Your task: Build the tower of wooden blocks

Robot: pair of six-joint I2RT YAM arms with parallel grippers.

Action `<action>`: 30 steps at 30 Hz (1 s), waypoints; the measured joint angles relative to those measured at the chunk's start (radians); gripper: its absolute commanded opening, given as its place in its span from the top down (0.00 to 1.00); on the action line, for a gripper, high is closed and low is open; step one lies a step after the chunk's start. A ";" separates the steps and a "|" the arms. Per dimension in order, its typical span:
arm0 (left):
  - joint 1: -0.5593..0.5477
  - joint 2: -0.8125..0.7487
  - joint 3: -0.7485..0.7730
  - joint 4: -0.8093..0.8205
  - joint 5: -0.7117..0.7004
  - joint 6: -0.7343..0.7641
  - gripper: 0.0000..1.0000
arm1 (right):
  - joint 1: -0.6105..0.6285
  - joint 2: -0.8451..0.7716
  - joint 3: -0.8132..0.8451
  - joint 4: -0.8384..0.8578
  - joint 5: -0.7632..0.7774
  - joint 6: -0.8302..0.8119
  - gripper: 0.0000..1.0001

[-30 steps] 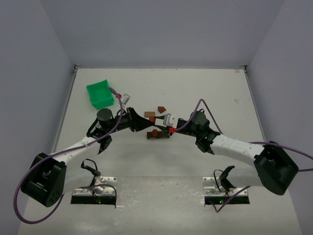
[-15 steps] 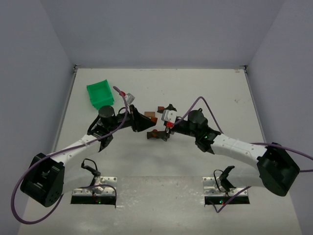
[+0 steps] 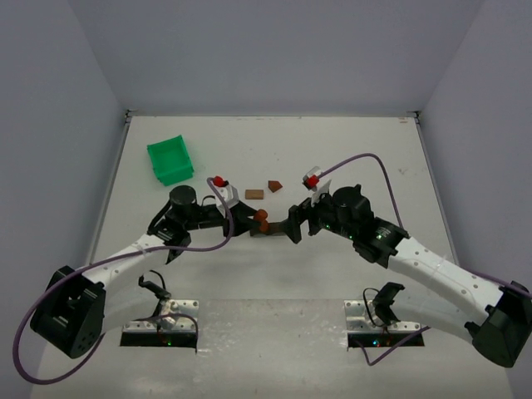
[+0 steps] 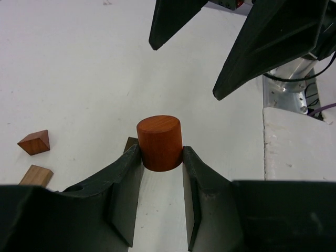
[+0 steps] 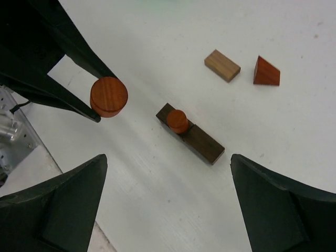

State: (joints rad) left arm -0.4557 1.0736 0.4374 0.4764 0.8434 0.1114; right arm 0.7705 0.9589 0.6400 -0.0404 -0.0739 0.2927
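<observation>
Near the middle of the table (image 3: 332, 150), the left gripper (image 4: 160, 157) had its fingers pressed on the two sides of a big round block (image 4: 159, 134), reddish-orange, and the fingers were only as far apart as the block was wide. It held the block by its sides, so I thought the flat bottom was left free to sit on something. The block was just beside one end of the dark plank (image 5: 202, 144), and it was held well clear of the table. The plank lay flat, with a small round block (image 5: 178, 121) standing on it close to that same end. The right gripper (image 5: 168, 157) hung above the plank with its fingers spread wide and nothing between them, maybe to leave room for the other arm. A tan block (image 5: 222, 65) and a wedge block (image 5: 266, 72) lay side by side a little way past the plank, not used yet. Well off to the left sat a green bin (image 3: 170, 160). The tower looked barely begun.
</observation>
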 measured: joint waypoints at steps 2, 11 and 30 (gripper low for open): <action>-0.007 0.050 0.028 -0.019 0.004 0.035 1.00 | -0.002 0.033 0.029 -0.043 -0.011 0.069 0.01; -0.024 0.079 0.035 -0.050 0.007 0.091 1.00 | -0.001 0.142 0.114 -0.058 -0.118 0.235 0.19; -0.038 0.064 0.035 -0.048 0.008 0.097 1.00 | -0.001 0.274 0.142 0.002 -0.154 0.337 0.45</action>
State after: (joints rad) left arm -0.4933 1.1378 0.4725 0.4287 0.8514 0.2086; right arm 0.7700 1.2327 0.7824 -0.0388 -0.2275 0.6295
